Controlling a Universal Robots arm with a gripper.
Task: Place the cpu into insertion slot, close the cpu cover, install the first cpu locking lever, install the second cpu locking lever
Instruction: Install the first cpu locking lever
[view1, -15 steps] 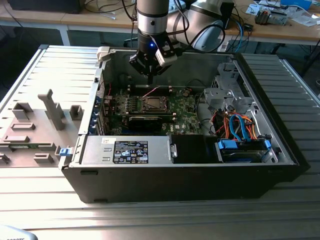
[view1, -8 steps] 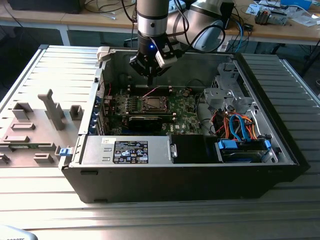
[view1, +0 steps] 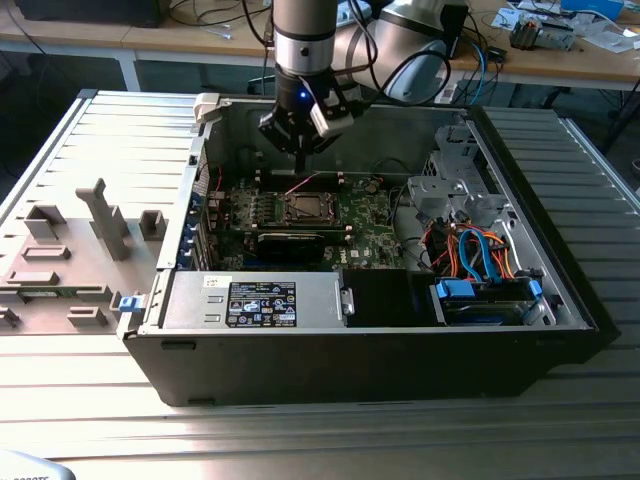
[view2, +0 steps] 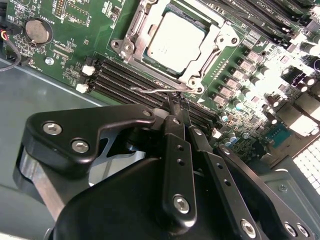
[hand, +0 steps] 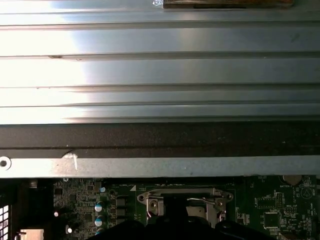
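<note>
The cpu (view2: 175, 40) lies flat in the insertion slot (view2: 120, 46) on the green motherboard (view2: 75, 30), its silver top showing. The cpu cover (view2: 200, 62) lies down around it as a silvery frame. A thin wire locking lever (view2: 150, 91) stands raised at a slant from the slot's corner, beside the black memory slots. My gripper (view2: 178, 104) is shut, and its narrow black fingertips (view2: 171, 102) sit right at that lever's end. In the exterior view the gripper (view1: 300, 158) hangs just above the slot (view1: 305, 207), inside the open computer case. The first wrist view shows the slot (hand: 185, 200) low in the picture.
The case's walls (view1: 210, 150) ring the board. A silver power supply (view1: 260, 300) stands at the front, and a drive cage with blue and orange cables (view1: 480, 260) is on the exterior view's right. A grey fixture tray (view1: 70, 250) lies outside on the exterior view's left.
</note>
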